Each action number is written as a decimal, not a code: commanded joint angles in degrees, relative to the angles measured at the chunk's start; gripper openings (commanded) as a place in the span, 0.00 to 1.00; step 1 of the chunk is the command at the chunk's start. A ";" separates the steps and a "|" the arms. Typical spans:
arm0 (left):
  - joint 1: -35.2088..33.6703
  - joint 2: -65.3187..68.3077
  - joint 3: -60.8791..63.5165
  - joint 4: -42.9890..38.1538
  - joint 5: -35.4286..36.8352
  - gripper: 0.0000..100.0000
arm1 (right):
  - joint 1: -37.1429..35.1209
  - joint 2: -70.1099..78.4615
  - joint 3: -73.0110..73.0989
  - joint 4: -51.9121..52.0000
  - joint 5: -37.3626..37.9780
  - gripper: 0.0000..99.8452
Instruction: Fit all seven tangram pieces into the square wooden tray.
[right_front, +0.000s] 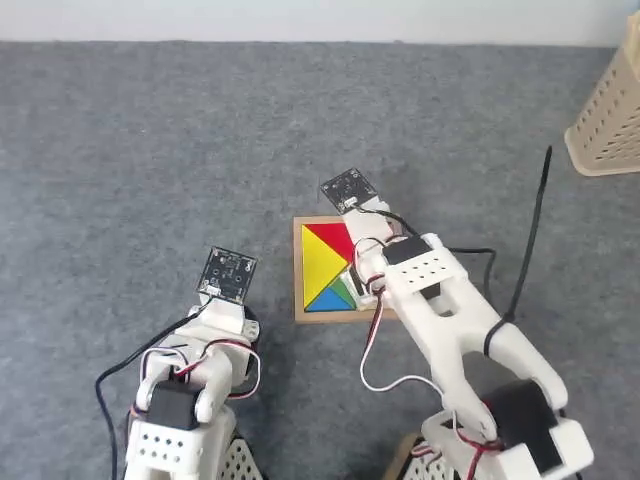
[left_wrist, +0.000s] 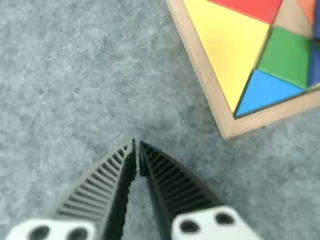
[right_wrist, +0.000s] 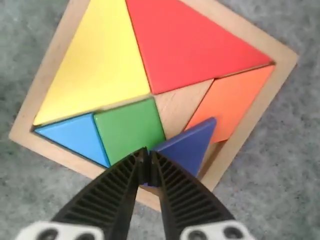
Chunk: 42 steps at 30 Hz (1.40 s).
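Square wooden tray (right_front: 298, 270) mostly filled; both grippers closed.
High view: we see the tray on a fuzzy grey mat (right_front: 150, 150), with the right arm (right_front: 450, 310) over it. Left wrist view: ribbed black left gripper (left_wrist: 136, 146), fingers together, above the mat near a tray corner. Right wrist view: right gripper (right_wrist: 146, 154), fingers together, tips at the dark blue triangle (right_wrist: 187, 145) beside the green square (right_wrist: 130, 130). The smooth yellow triangle (right_wrist: 95, 70) and red triangle (right_wrist: 185, 45) lie flat inside.
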 joint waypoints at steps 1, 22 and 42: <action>-0.18 -1.14 -1.01 0.35 0.35 0.01 | -0.40 0.92 0.97 2.68 1.23 0.01; -0.18 -1.14 -1.01 0.35 0.35 0.01 | 2.77 -9.98 4.57 4.35 1.23 0.01; -0.18 -1.14 -1.01 0.35 0.35 0.01 | 20.35 -56.48 28.31 6.02 1.76 0.01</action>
